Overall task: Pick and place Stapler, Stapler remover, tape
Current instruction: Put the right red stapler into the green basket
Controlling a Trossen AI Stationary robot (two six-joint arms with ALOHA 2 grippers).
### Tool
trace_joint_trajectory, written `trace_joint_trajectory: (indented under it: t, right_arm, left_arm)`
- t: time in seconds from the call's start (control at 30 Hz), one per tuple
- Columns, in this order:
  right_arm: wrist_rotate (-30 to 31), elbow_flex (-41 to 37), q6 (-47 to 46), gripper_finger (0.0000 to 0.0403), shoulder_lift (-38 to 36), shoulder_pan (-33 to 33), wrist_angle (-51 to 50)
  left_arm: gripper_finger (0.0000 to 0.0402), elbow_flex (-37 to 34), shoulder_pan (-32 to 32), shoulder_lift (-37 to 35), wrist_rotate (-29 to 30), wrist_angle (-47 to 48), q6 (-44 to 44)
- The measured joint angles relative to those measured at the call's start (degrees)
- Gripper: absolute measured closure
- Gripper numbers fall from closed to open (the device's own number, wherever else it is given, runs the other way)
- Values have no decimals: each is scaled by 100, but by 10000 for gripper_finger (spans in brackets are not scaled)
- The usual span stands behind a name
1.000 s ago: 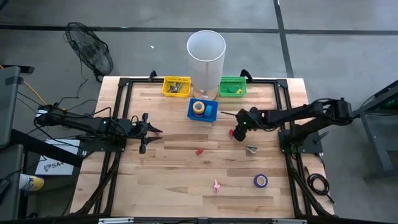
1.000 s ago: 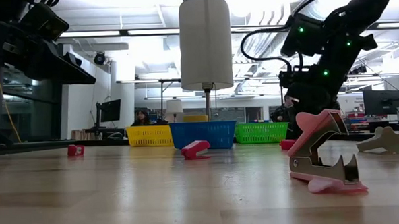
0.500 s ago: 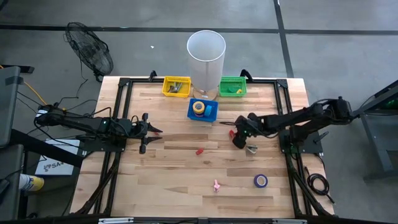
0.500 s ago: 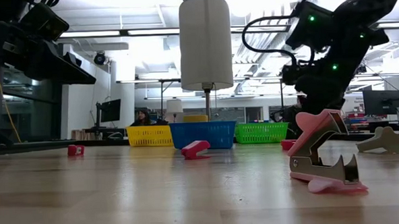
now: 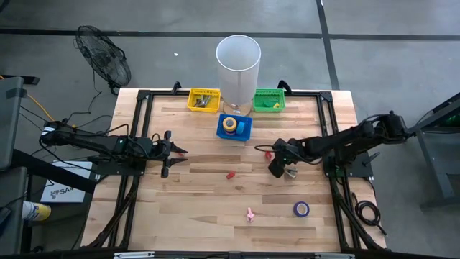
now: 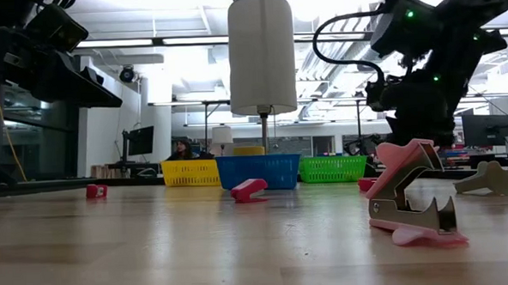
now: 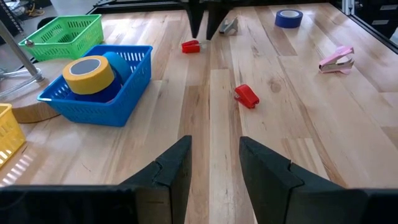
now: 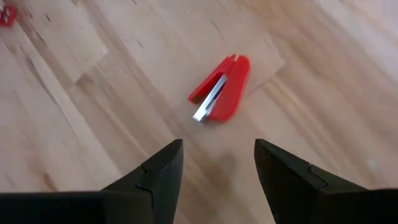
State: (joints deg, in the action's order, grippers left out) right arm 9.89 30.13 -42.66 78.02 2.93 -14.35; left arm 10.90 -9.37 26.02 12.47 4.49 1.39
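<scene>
The right gripper (image 5: 276, 167) hangs low over the table (image 5: 194, 194), a little right of centre, its fingers (image 8: 155, 171) apart and holding nothing. In its wrist view a small red stapler (image 8: 219, 95) lies on the wood just beyond the fingertips, apart from them. In the high view this is probably the red piece (image 5: 268, 153) at about 11 o'clock from the gripper. A grey remover (image 5: 290, 172) sits just beside the gripper at 3 o'clock.

Further out, a second red stapler (image 5: 231, 174) lies at 9 o'clock, a pink remover (image 5: 250, 214) at 7 o'clock, and a purple tape roll (image 5: 301, 208) at 5 o'clock. Blue (image 5: 235, 128), yellow (image 5: 204, 99) and green (image 5: 269, 99) baskets line the far edge.

The left gripper (image 5: 175, 152) waits at the table's left, fingers (image 7: 171, 168) apart and empty.

Risk, as a judgement: the stapler lies askew to the finger gap, so closing now could pinch one end and spin it away. Coming down could also nudge the grey remover.
</scene>
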Motion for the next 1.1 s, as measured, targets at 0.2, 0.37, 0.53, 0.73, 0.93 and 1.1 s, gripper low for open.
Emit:
trace_joint_trajectory:
  t: [0.2, 0.37, 0.53, 0.73, 0.93, 1.1]
  right_arm:
    - [165, 0, -982, 213, 0, 372, 2]
    - [718, 0, -1541, 213, 0, 744, 2]
    - [1628, 0, -1947, 213, 0, 1131, 65]
    - [2475, 2, -2267, 213, 2, 1572, 100]
    - [2941, 2, -2312, 213, 224, 2060, 391]
    - [3356, 2, -2350, 213, 806, 2346, 903]
  left_arm:
    - [270, 0, -1, -2, -1, 0, 0]
    - [270, 0, -2, 0, 0, 0, 0]
    - [270, 0, -1, -1, 0, 0, 2]
    - [270, 0, -1, -1, 0, 0, 2]
    - [270, 2, 0, -2, 0, 11, 2]
    - [270, 1, -1, -1, 0, 16, 2]
